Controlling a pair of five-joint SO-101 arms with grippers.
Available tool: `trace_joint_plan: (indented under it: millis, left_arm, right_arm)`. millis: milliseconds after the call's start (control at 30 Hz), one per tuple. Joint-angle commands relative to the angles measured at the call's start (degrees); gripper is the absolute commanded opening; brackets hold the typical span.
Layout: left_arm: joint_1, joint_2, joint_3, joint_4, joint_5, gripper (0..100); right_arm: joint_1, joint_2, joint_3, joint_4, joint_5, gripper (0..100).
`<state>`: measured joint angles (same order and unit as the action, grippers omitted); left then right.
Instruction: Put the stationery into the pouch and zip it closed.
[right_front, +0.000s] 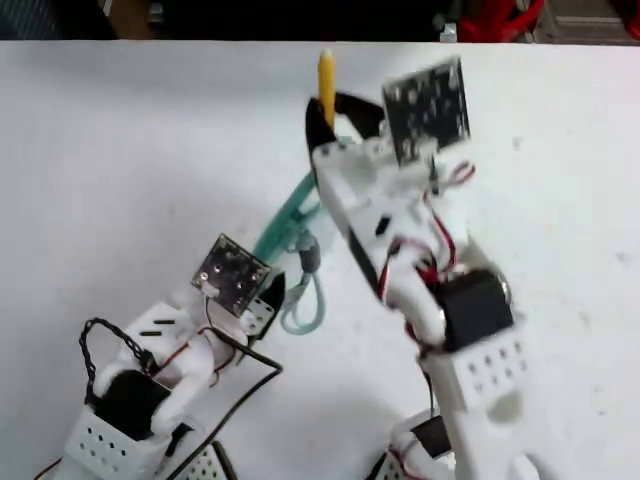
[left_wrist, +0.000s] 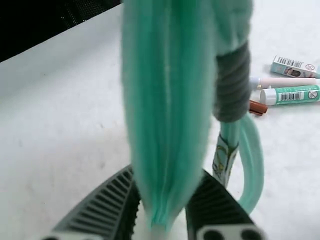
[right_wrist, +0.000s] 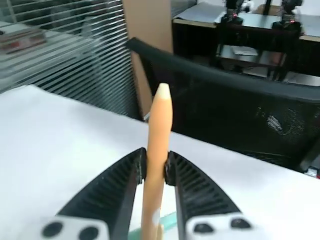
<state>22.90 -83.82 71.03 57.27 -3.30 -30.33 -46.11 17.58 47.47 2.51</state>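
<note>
Seemingly loading: right fingers (right_wrist: 117, 187) pinch a yellow-orange marker (right_wrist: 159, 125), left fingers (left_wrist: 107, 207) pinch the mint fabric pouch (left_wrist: 165, 100); next, guide it inside.

The white table (right_front: 120, 150) bears the left arm's base (right_front: 110, 440) at 7 o'clock and the right arm's base (right_front: 440, 445) at 5 o'clock. A teal-labelled glue stick, a pink pen and a small box lie clustered on it, a brown-capped pen (left_wrist: 258, 107) beside them.
</note>
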Motion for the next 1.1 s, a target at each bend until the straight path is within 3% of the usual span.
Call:
trace_joint_plan:
  millis: [0, 100, 233, 300, 533, 800, 1067]
  left_arm:
    - [0.4, 0.0, -0.4, -1.3, 0.0, 12]
    - [0.4, 0.0, -0.4, -1.3, 0.0, 12]
    - [0.4, 0.0, -0.4, -1.3, 0.0, 12]
    - [0.4, 0.0, -0.4, -1.3, 0.0, 12]
    - [0.4, 0.0, -0.4, -1.3, 0.0, 12]
    - [0.4, 0.0, -0.4, -1.3, 0.0, 12]
    - [0.4, 0.0, -0.4, -1.3, 0.0, 12]
  right_arm:
    - [-1.5, -7.0, 1.1, 3.6, -0.1, 1.7]
    - [-1.5, -7.3, 1.2, 7.3, 3.0, 4.6]
    - [-1.4, -6.6, 1.2, 10.5, 5.4, 21.7]
    - [-1.3, -7.3, 1.1, 10.9, 5.5, 25.7]
    - [4.4, -10.2, -0.4, 11.4, 6.0, 22.5]
    - [22.1, 1.1, -6.6, 20.3, 6.4, 20.7]
    - [30.4, 24.4, -7.2, 24.2, 21.3, 14.5]
